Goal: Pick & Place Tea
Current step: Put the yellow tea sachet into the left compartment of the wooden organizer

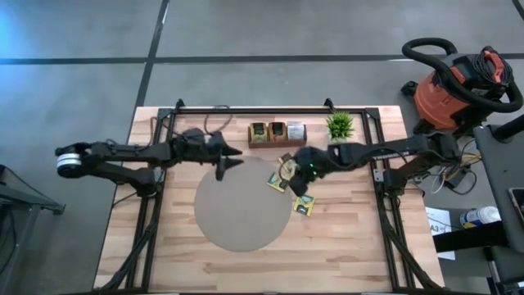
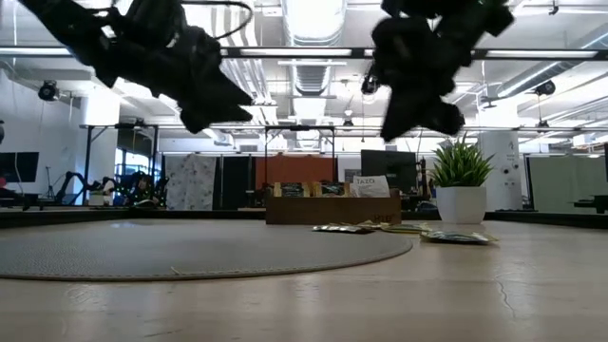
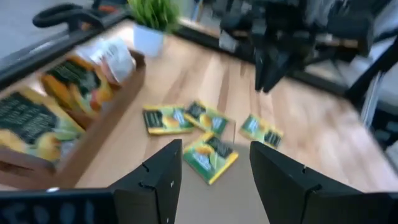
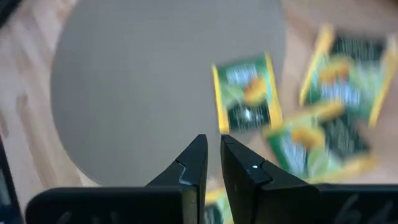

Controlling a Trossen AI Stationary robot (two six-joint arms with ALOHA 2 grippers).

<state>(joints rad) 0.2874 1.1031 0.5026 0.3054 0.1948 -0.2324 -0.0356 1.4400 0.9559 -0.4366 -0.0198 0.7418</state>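
Tea sachets point(image 1: 288, 176) lie beneath the raised right gripper point(image 1: 300, 193), jaws nearly together.

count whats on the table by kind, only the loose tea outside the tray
loose tea sachets: 4
wooden tray: 1
potted plant: 1
round mat: 1
total: 7

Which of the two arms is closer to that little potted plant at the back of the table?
The right. Its end effector hangs over the loose tea sachets, just in front of the potted plant. The left end effector hovers over the round mat's back edge, further off to the side.
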